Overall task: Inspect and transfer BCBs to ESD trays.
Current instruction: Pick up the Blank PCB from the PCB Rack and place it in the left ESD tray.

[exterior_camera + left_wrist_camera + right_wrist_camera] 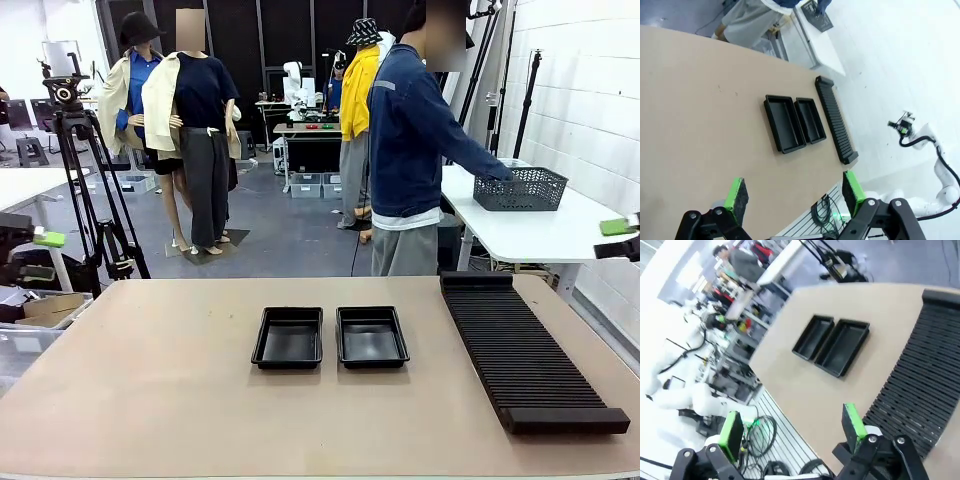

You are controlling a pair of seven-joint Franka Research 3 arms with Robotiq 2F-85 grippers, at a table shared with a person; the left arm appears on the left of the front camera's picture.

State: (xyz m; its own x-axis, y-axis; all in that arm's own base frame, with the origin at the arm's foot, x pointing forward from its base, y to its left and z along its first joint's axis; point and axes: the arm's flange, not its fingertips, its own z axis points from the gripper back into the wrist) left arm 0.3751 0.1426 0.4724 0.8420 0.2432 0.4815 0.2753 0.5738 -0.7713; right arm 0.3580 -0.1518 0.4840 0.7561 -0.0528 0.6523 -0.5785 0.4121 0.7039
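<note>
I see the two ESD trays (289, 337) lying side by side with a narrow gap between them at the middle of the tabletop (150, 380), and the long slotted rack (525, 350) lies apart from them at their 3 o'clock. My left tool (795, 192) hangs high above the tabletop with its green pads (737, 197) spread wide on nothing, the trays at 12 o'clock in its wrist view. My right tool (792, 426) is spread just as wide and holds nothing, with the trays at 12 o'clock and the rack at 2 o'clock, while beyond the far edge at 1 o'clock in the front view a person (410, 150) stands with a hand at a dark basket (520, 188) on a white side table (520, 235).
</note>
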